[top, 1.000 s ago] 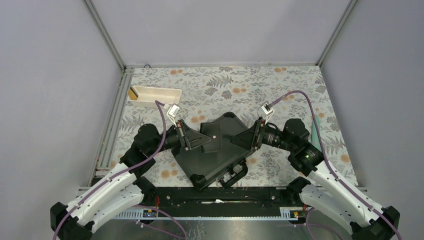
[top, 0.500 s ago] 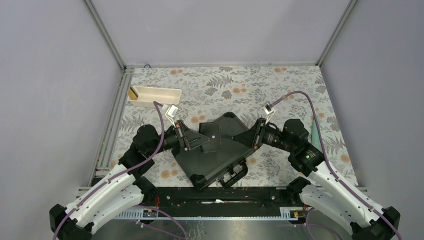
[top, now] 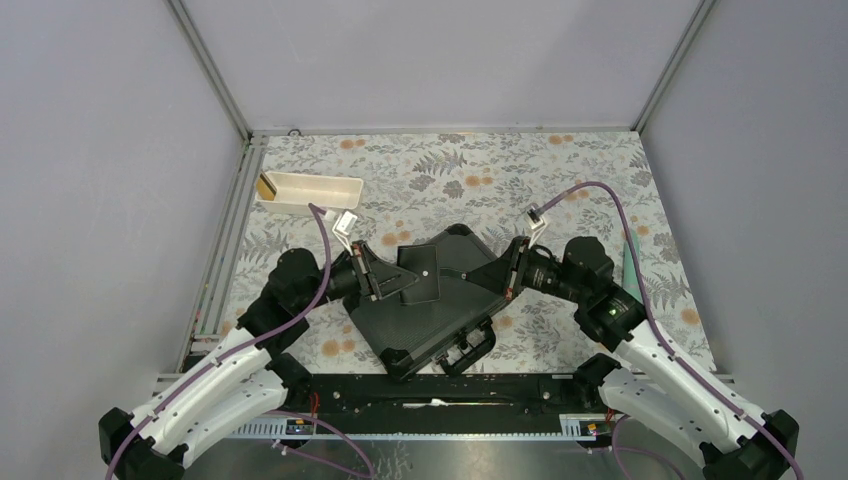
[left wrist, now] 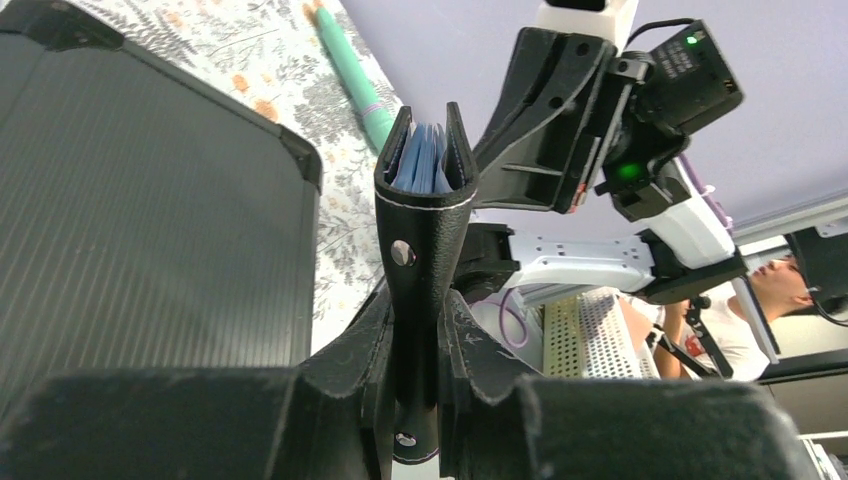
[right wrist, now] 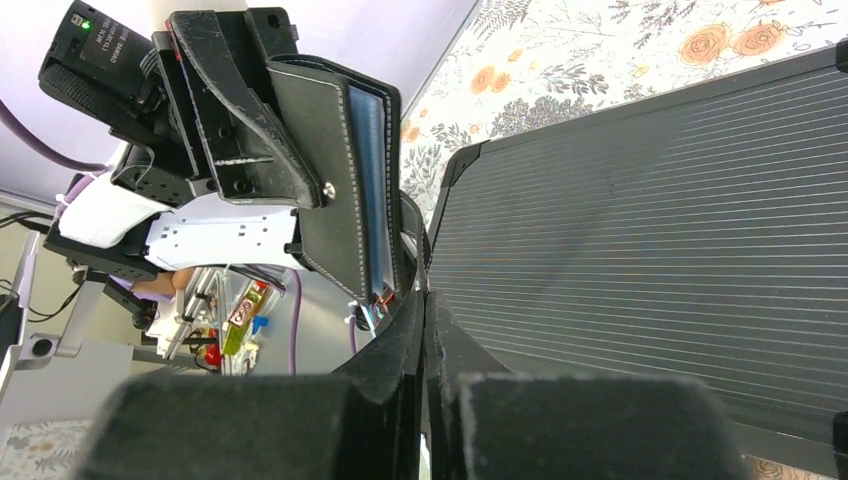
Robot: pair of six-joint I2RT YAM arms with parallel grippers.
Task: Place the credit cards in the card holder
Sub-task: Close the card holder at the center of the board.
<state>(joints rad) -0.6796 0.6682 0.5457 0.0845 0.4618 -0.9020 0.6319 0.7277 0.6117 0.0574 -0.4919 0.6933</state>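
My left gripper (left wrist: 415,335) is clamped tight on the folded wallet (left wrist: 425,215), holding it on edge over the black case (top: 430,320). My right gripper (right wrist: 425,300) has its fingers pressed together at the wallet's strap; I cannot tell whether they pinch it.

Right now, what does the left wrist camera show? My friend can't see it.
The left pincer clamps a black card holder upright, its blue pockets showing on top. A big black case fills the picture's left.
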